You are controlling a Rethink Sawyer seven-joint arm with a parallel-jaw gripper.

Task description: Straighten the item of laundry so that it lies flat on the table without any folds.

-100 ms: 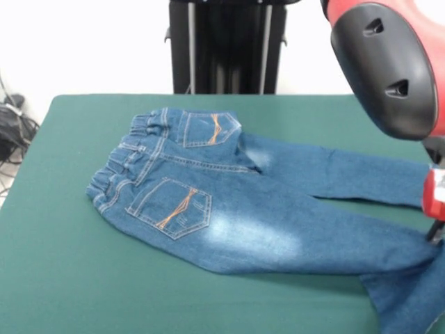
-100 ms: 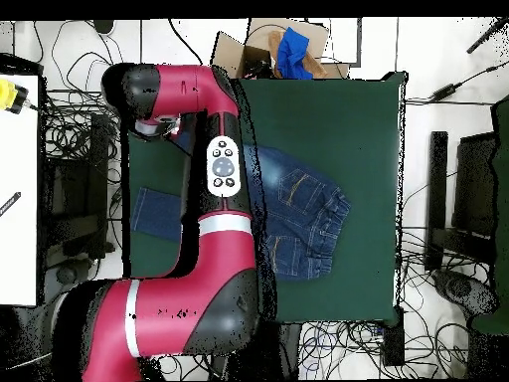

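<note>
Jeans: blue denim pair, back pockets up, waistband toward the table's left edge, legs running right, lower hem over the near right corner; mostly flat, waist gathered.
Arm: red Sawyer links above the legs, likely working the hems; gripper hidden, jaws cannot be told.
Table: dark green cloth.
Room: cables, cardboard box on the floor.

The setting was a robotics laboratory: a red and black arm stood at a green-clothed table, with loose cables and a cardboard box on the floor.
</note>
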